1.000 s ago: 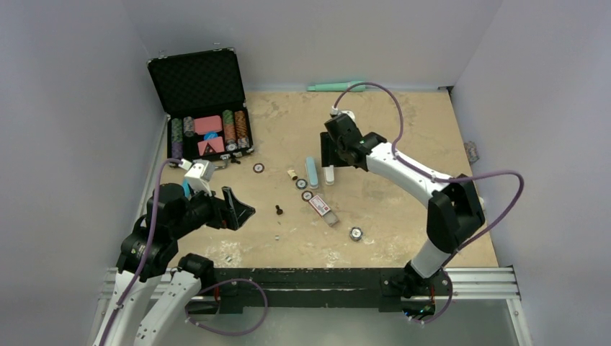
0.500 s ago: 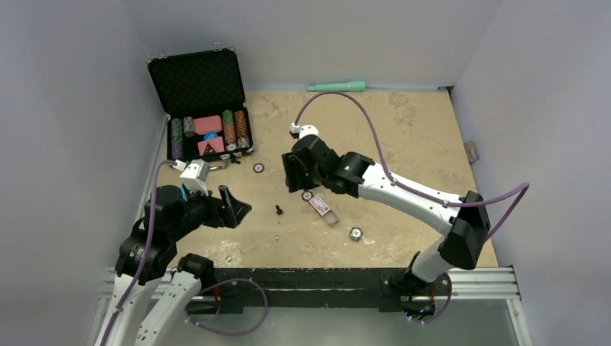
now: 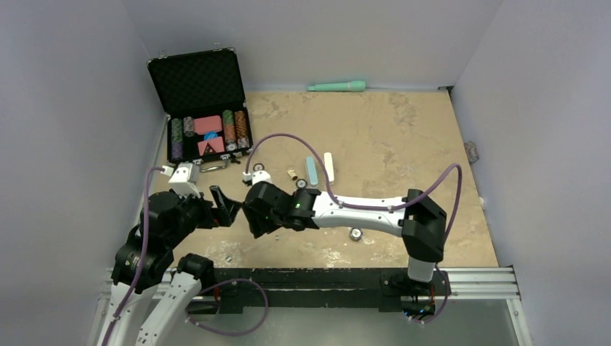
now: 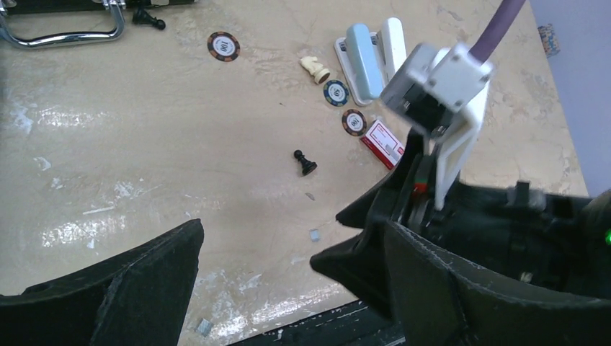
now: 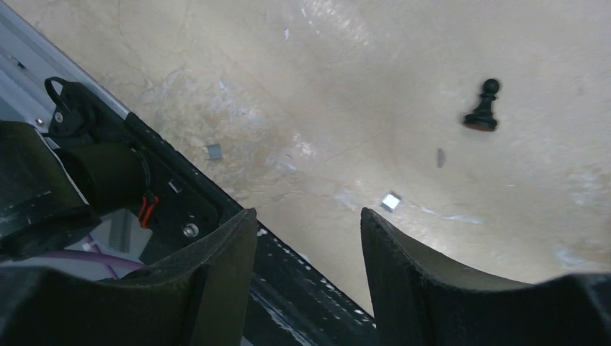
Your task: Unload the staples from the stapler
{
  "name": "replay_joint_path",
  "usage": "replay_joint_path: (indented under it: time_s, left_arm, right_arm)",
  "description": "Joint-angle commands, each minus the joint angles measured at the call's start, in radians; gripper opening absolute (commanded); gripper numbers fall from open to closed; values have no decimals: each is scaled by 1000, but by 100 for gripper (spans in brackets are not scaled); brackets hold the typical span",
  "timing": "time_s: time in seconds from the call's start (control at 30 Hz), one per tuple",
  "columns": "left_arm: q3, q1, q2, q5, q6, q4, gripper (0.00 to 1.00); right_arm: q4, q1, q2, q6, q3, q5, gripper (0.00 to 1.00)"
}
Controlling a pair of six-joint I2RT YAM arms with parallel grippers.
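Stapler was seen lying on table beyond centre, blue body beside white part, poker chips and red-and-white box close by. Left gripper: jaws were held wide apart, nothing gripped. Right gripper: jaws were held parted, nothing gripped; positioned low over table near black pawn, well apart from stapler.

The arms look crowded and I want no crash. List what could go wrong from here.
1. The right gripper sits right beside the open left gripper; a move by either could make them collide.
2. The right arm's purple cable loops over the opened stapler and could snag or drag it.
3. The black pawn lies near the right gripper and could be knocked away.
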Motion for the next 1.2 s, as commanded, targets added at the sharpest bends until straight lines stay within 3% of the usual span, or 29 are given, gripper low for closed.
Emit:
replay_joint_path:
  time_s: [0.0, 0.23, 0.53, 0.8, 1.03, 1.17]
  left_arm:
    - [35, 7, -3, -46, -19, 5, 99]
    - [43, 7, 6, -94, -31, -20, 99]
    - [50, 7, -59, -186, -57, -50, 98]
    - [64, 7, -142, -359, -110, -99, 98]
    - [84, 7, -160, -548, -191, -187, 96]
    - [89, 7, -163, -562, -193, -197, 94]
  right_arm:
    - [106, 61, 43, 51, 73, -42, 57]
    - [192, 143, 123, 91, 108, -103, 55]
    - [308, 177, 130, 169, 20, -139, 52]
    - [299, 213, 255, 174, 121, -123, 50]
    - [354, 207, 138, 182, 18, -64, 50]
    - [329, 189, 80, 190, -15, -27, 52]
